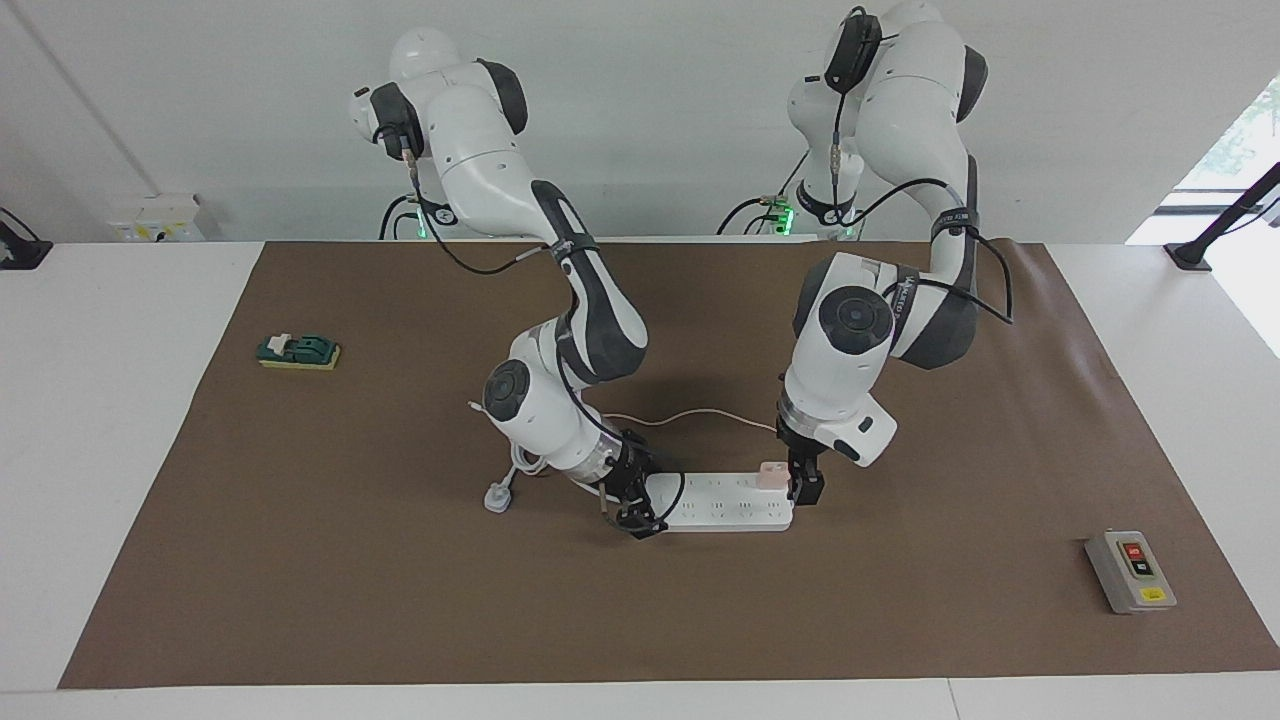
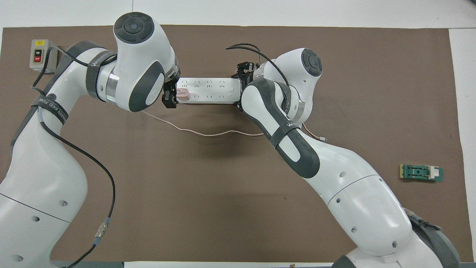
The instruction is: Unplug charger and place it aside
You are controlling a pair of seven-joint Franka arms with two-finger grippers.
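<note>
The pale pink charger point(image 1: 770, 473) point(image 2: 183, 93) sits plugged into the long white power strip point(image 1: 725, 503) point(image 2: 208, 91), at the strip's end toward the left arm. Its thin pink cable point(image 1: 690, 413) point(image 2: 208, 133) trails over the mat toward the robots. My left gripper point(image 1: 806, 492) point(image 2: 171, 97) is held above the mat at that end of the strip, right beside the charger. My right gripper point(image 1: 640, 515) point(image 2: 240, 88) is down on the strip's end toward the right arm, with a finger on each side of it.
A white three-pin plug point(image 1: 497, 497) with a thick cord lies by the right arm's wrist. A grey switch box point(image 1: 1130, 570) point(image 2: 39, 54) sits toward the left arm's end. A green and yellow block point(image 1: 298, 350) point(image 2: 422, 172) sits toward the right arm's end.
</note>
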